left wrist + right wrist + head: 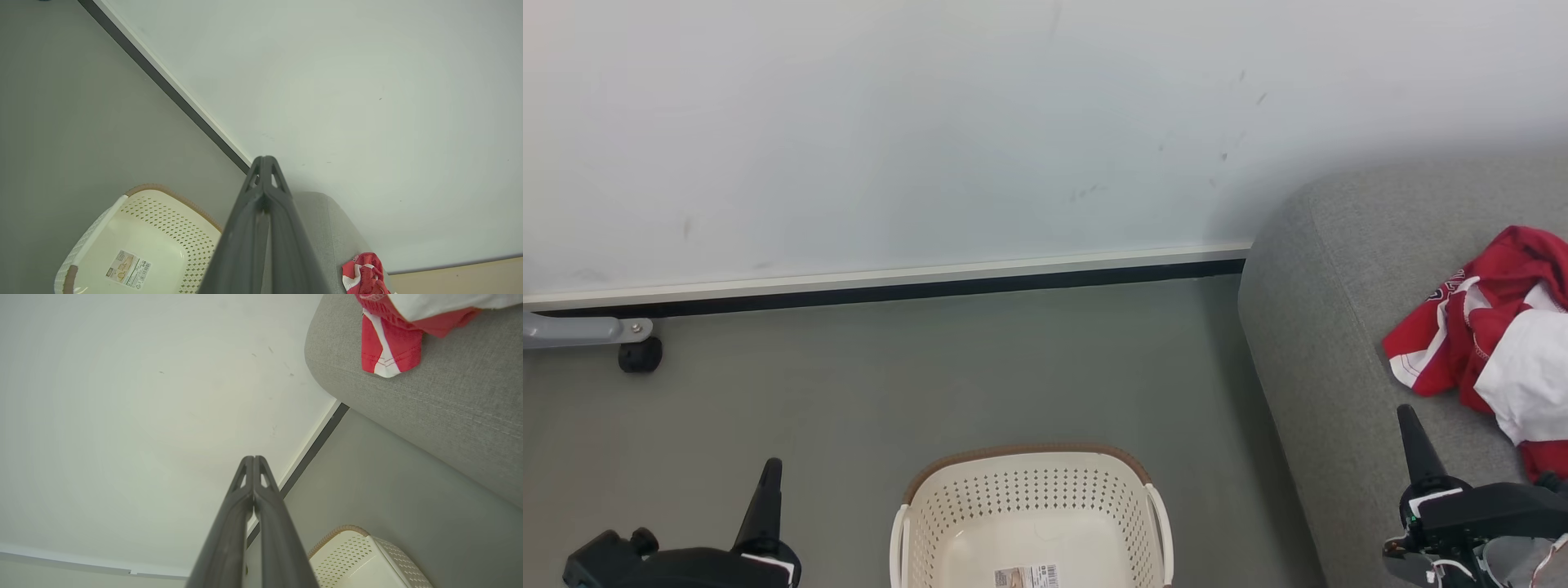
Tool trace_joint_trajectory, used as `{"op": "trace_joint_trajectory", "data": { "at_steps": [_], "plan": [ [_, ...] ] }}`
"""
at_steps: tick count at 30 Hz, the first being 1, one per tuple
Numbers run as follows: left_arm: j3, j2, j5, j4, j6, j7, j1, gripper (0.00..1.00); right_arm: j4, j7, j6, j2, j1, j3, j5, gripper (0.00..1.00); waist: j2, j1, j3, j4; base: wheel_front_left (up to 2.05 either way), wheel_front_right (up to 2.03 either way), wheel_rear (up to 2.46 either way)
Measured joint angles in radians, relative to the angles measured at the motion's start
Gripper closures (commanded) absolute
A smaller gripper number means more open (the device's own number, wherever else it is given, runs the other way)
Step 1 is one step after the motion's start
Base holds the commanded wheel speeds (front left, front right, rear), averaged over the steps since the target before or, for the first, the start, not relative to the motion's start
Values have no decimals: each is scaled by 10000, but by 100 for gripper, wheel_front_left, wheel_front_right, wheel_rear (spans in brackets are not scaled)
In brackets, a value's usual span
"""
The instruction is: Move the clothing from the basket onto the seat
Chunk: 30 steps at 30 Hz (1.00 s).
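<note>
Clothing (pixel 1486 327) on seat (pixel 1323 327), 1 o'clock of right gripper (pixel 1406 412), far from left gripper (pixel 770 469); basket (pixel 1029 494) bare; both jaws pressed together, empty.

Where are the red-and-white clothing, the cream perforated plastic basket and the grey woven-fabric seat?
Red-and-white clothing (pixel 1417 347): head view, red fold at its left edge.
Cream perforated plastic basket (pixel 1029 490): head view, far perforated wall.
Grey woven-fabric seat (pixel 1319 327): head view, bare rounded side.

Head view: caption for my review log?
Red clothing lies on the grey seat; laundry basket empty; left gripper and right gripper shut.
</note>
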Motion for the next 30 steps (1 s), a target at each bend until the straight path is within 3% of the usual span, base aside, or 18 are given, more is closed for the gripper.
{"op": "trace_joint_trajectory", "data": {
  "at_steps": [30],
  "plan": [
    [554,-251,-4140,924,-765,447,-500,100,401,543,665,731,208,-1377,3603,100,0,0,-124,137,0,0,0]
  ]
}}
